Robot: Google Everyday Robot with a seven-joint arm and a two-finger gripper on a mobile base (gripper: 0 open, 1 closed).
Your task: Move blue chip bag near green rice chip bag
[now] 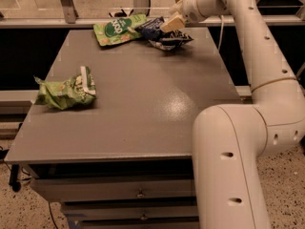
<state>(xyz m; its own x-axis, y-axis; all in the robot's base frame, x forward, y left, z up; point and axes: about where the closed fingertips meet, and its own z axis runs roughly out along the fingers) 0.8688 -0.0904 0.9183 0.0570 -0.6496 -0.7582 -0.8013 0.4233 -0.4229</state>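
Observation:
The blue chip bag (159,34) is dark navy and lies low at the far edge of the table, touching or nearly touching its surface. Its left end sits right beside the flat light green rice chip bag (116,28), which has a dark round logo. My gripper (171,24) reaches in from the right and sits on top of the blue bag, open at its upper edge. One cream fingertip (173,21) shows above the bag. The other finger shows higher up, clear of the bag.
A wrinkly lumpy green bag with a white strip (66,88) lies near the left edge of the grey table (143,104). My arm's white body (233,147) stands at the table's right front corner. Drawers sit under the table front.

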